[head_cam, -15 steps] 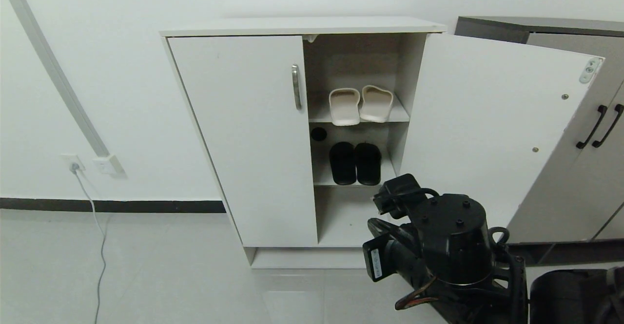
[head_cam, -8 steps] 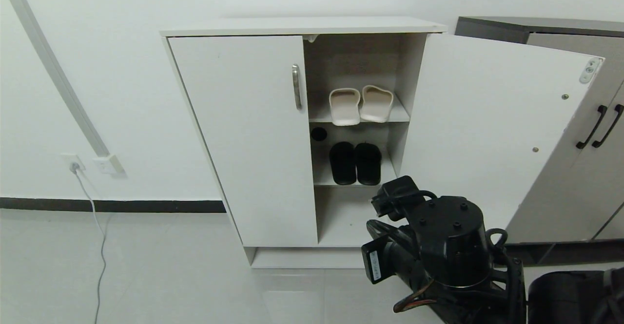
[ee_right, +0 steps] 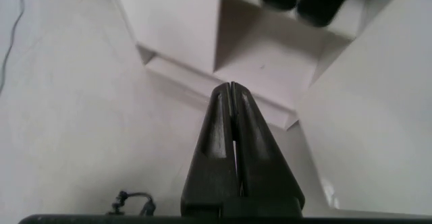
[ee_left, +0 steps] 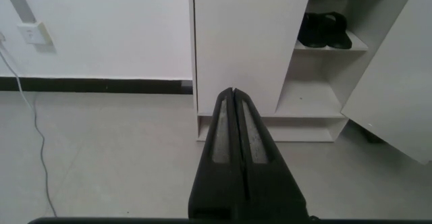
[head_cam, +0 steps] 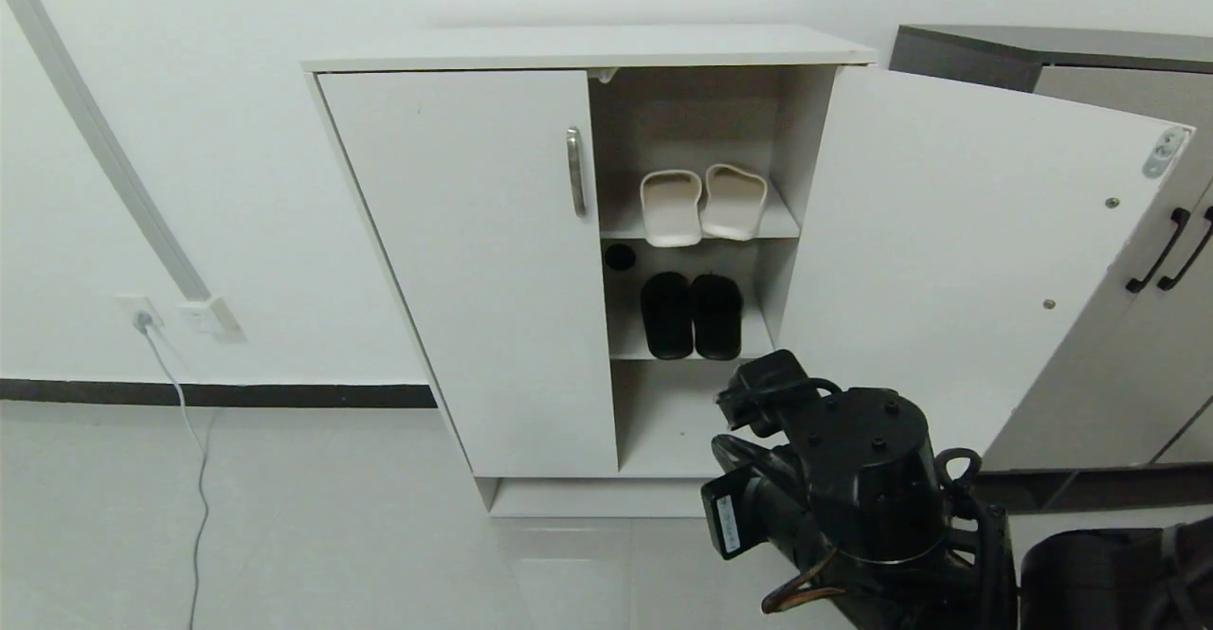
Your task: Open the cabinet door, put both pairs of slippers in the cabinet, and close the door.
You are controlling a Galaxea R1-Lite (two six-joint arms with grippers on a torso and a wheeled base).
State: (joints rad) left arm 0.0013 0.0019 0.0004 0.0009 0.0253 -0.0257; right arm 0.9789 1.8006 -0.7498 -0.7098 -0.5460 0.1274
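The left pincer (ee_left: 233, 96) and right pincer (ee_right: 231, 89) are pressed closed, empty. Ahead of them, in the white wooden cabinet (head_cam: 455, 251), the cream slide slippers (head_cam: 701, 204) sit on a shelf above the black slide slippers (head_cam: 692, 315). The cabinet's right door (head_cam: 948, 251) hangs open.

Right wrist view's edge cuts off the black slippers (ee_right: 317, 0), perhaps halfway.

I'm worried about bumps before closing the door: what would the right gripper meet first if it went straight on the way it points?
The right gripper would likely meet the cabinet's bottom shelf first, though depth is unclear.
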